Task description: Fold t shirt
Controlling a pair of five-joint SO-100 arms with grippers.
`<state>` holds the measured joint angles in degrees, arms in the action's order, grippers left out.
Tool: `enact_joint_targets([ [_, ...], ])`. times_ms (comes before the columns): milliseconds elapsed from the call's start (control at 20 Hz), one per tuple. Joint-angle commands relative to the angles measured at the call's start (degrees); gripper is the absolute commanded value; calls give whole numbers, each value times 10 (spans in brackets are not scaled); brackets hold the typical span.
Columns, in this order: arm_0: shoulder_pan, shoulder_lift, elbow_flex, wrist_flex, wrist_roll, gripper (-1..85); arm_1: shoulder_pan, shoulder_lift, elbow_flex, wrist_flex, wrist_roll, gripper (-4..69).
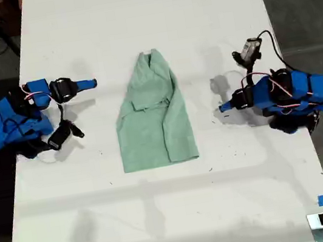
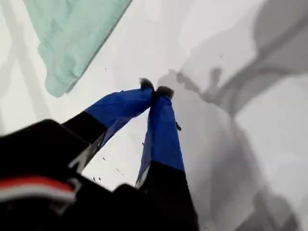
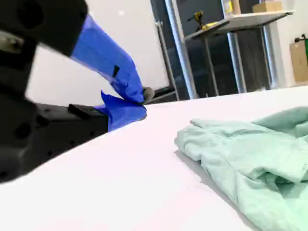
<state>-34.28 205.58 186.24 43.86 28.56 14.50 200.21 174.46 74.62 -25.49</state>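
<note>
White tabletop fills the exterior view, with dark floor down both sides, and we see the t shirt lying flat near its middle. The shirt's narrow collar end points toward the top of that view and its straight hem toward the bottom. My first gripper belongs to the blue arm on the exterior view's right. That arm is folded low over the table with its tip aimed toward the shirt, near it but apart. In the first wrist view we find my first gripper with its jaws closed tip to tip on nothing, above bare table. A rounded corner of the t shirt lies off ahead of it. My second gripper is on the arm at the exterior view's left, stretched out level and pointing toward the collar end, well clear of the cloth. The second wrist view looks low across the table. There we see my second gripper with its blue jaws meeting at the tips, empty, and the wrinkled t shirt lying beside it without touching.
</note>
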Motion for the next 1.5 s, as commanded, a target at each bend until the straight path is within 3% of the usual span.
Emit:
enact_joint_targets([
  [0, -4, 6, 23, 17, -76, -3, 1, 6, 33, 5, 9, 19],
  [150, 21, 6, 10, 42, -153, -3, 2, 6, 33, 6, 10, 19],
  [300, 33, -11, -121, 141, -181, -3, 4, 6, 33, 6, 10, 19],
  [450, 64, -308, -364, 236, -220, -3, 4, 6, 33, 6, 11, 19],
  [550, 175, -519, -503, 271, -287, -3, 3, 6, 33, 7, 13, 19],
  [750, 356, -860, -674, 271, -424, -3, 3, 6, 33, 7, 14, 19],
  [800, 386, -947, -732, 294, -453, 29, 3, 6, 33, 7, 14, 19],
  [900, 424, -1072, -834, 361, -522, 191, 2, 6, 33, 8, 13, 19],
  [1050, 422, -1143, -880, 363, -542, 242, 1, 6, 33, 8, 14, 19],
  [1300, 396, -1230, -921, 334, -536, 237, 1, 6, 33, 8, 12, 19],
  [1400, 388, -1245, -918, 307, -528, 186, 0, 6, 33, 8, 12, 19],
  [1450, 382, -1257, -918, 301, -528, 91, 0, 6, 33, 8, 12, 19],
])
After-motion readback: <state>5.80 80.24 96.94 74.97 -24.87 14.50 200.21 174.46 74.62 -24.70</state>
